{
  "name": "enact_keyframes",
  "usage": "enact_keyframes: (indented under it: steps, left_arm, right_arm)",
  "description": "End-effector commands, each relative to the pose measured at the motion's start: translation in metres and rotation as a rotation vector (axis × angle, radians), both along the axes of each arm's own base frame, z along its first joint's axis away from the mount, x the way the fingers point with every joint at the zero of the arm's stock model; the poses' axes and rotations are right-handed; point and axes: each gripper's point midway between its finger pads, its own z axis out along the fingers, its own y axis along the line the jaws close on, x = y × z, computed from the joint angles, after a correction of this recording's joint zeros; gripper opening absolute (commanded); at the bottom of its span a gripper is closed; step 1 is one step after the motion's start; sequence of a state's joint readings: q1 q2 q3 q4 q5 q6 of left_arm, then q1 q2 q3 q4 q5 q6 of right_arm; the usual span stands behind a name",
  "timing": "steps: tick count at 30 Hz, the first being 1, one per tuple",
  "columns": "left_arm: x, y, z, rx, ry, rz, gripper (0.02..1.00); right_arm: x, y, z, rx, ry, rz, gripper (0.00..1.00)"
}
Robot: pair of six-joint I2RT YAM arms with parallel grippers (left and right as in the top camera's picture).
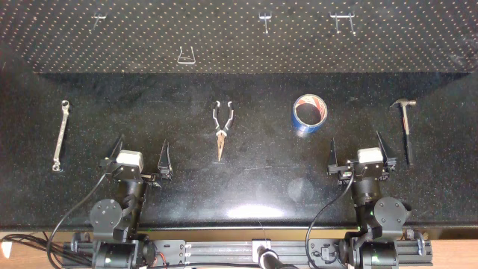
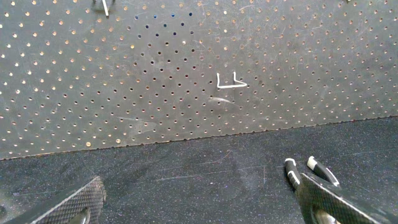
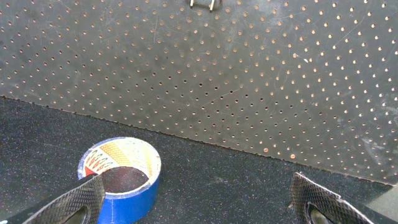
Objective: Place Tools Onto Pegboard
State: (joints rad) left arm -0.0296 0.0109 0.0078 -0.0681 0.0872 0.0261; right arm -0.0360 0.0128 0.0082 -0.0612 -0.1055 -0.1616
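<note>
Top view showed four tools laid out in a row across the middle of the frame, none yet hung. A combination wrench lay at the left. Needle-nose pliers lay at centre with the tip pointing down the frame. A blue roll of tape sat right of centre, and a hammer lay at the far right. They were well apart from one another, which I judged left each arm room to close on one tool without nudging its neighbour.

Above them the pegboard filled the upper part of the frame. It carried a wire loop holder at centre left and a double hook at the upper right, both bare.

Below the tools, the left gripper sat between the wrench and the pliers with its fingers spread wide and nothing in them. Its wrist view caught the pliers' handles at the lower right. The right gripper sat between the tape and the hammer, likewise agape and empty. Its own view had the tape just ahead of one finger.

Everything rested on the black tabletop. The task looked unstarted.
</note>
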Motion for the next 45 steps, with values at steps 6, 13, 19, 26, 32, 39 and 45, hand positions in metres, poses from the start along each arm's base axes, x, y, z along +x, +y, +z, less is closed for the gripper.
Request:
enact_keyframes:
  steps: [6,13,19,26,32,39,45]
  left_arm:
    - [0.000,0.000,-0.001,0.012,-0.001,-0.001,0.996]
    - [0.000,0.000,-0.001,0.012,-0.001,-0.001,0.996]
    - [0.000,0.002,-0.001,0.013,0.001,0.009,0.998]
    - [0.000,0.002,-0.002,0.012,0.002,0.011,0.996]
    - [0.001,0.004,-0.005,-0.001,0.021,0.021,0.998]
    - [-0.027,0.050,0.042,-0.343,0.605,0.326,0.996]
    - [0.016,0.170,0.112,-0.120,1.034,0.764,0.996]
  right_arm:
    - [0.000,-0.001,-0.002,0.014,0.004,-0.009,0.974]
    - [0.000,-0.001,-0.002,0.014,0.003,-0.009,0.974]
    - [0.000,-0.001,-0.002,0.014,0.003,-0.009,0.976]
    - [0.000,-0.001,-0.002,0.014,0.003,-0.009,0.974]
    - [0.000,-0.001,-0.002,0.014,0.004,-0.009,0.976]
    - [0.000,-0.001,-0.002,0.014,0.003,-0.009,0.976]
    - [0.000,-0.001,-0.002,0.014,0.003,-0.009,0.974]
